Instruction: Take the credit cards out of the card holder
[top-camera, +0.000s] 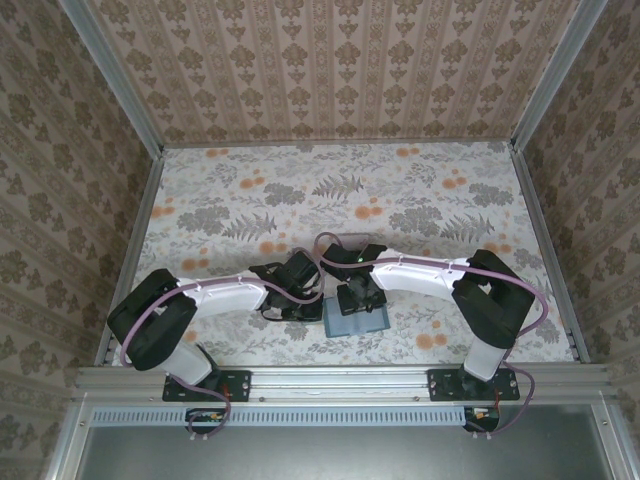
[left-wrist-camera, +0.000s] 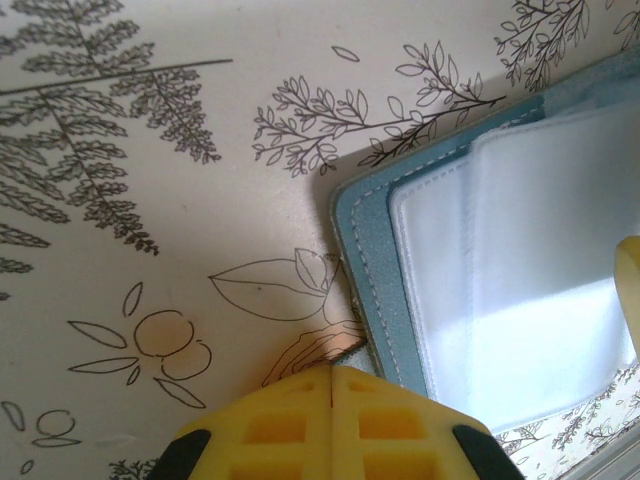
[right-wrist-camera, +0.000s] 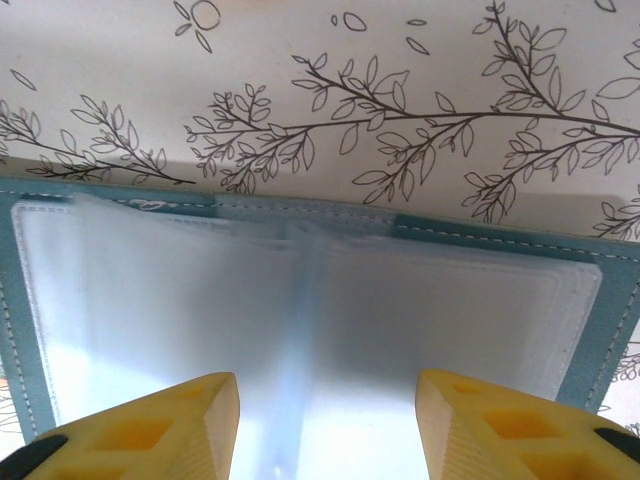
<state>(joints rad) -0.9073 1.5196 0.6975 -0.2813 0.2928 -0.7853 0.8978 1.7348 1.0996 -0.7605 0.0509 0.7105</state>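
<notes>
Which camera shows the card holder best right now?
The right wrist view: the card holder lies open across the frame, both panels showing. The left wrist view catches one corner; the top view shows it small, partly hidden by the right arm.

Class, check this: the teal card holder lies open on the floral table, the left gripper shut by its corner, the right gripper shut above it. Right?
No: the right gripper is open. The right wrist view shows its yellow fingers apart above the card holder. The rest stands.
</notes>
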